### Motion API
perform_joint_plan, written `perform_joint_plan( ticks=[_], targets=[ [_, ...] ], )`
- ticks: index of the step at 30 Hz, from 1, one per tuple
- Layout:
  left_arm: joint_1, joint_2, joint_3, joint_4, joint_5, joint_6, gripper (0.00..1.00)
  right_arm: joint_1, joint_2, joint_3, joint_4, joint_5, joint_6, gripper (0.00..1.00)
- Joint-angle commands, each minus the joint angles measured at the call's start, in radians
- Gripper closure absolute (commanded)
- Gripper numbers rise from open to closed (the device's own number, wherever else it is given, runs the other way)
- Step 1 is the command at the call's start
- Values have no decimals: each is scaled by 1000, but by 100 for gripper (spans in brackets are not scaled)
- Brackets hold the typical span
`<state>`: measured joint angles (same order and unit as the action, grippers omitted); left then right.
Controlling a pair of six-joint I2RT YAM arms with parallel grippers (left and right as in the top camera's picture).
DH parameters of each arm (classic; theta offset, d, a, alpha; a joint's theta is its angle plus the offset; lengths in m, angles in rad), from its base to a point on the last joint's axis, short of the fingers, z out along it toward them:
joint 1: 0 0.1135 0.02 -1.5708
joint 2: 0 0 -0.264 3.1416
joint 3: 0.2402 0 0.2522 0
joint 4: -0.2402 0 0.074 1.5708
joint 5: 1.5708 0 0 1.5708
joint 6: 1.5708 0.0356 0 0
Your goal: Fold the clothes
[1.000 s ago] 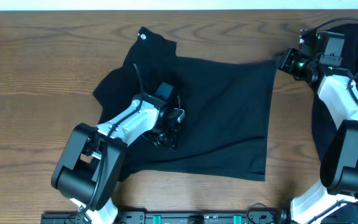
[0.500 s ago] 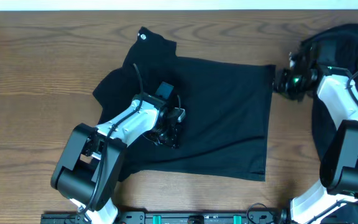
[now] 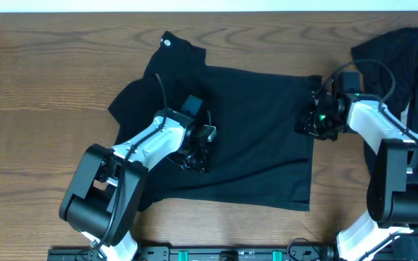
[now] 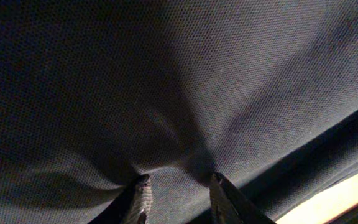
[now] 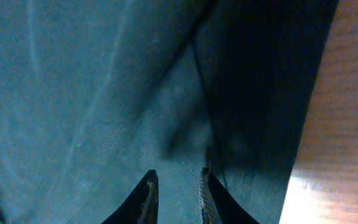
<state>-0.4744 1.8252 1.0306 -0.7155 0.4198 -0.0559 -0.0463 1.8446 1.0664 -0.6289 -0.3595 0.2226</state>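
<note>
The clothes point(image 3: 252, 138), a black garment with a tiny round white logo point(image 3: 167, 41) at its far corner, lie spread on the wooden table point(image 3: 49, 87). My left gripper point(image 3: 197, 158) points down onto the garment's left-middle. In the left wrist view its jaws point(image 4: 179, 186) stand apart, tips pressed into the fabric point(image 4: 166, 93), and a small pucker rises between them. My right gripper point(image 3: 310, 122) rests on the garment's right edge. In the right wrist view its jaws point(image 5: 177, 186) stand a little apart on the cloth point(image 5: 104, 93), beside the hem seam point(image 5: 201, 74).
A second heap of dark cloth point(image 3: 405, 51) lies at the far right under the right arm. Bare wood point(image 5: 347, 124) shows just past the garment's right edge. A black rail point(image 3: 231, 254) runs along the table's front edge.
My right gripper has come in from beyond the garment's far right corner, moving left and toward the front onto its right edge. The left arm has stayed in place.
</note>
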Motion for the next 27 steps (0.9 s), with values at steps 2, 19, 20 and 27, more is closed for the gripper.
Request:
perform_joint_plan(
  ticks=[2, 19, 20, 27],
  targets=[
    [1, -7, -3, 3, -12, -2, 66, 7, -17, -17, 28, 66, 1, 78],
    [1, -7, -3, 4, -12, -2, 66, 21, -10, -24, 60, -31, -42, 89],
    [1, -7, -3, 4, -12, -2, 66, 21, -11, -24, 57, -42, -41, 91],
    [1, -7, -3, 3, -12, -2, 66, -6, -25, -21, 53, -40, -41, 99]
  ],
)
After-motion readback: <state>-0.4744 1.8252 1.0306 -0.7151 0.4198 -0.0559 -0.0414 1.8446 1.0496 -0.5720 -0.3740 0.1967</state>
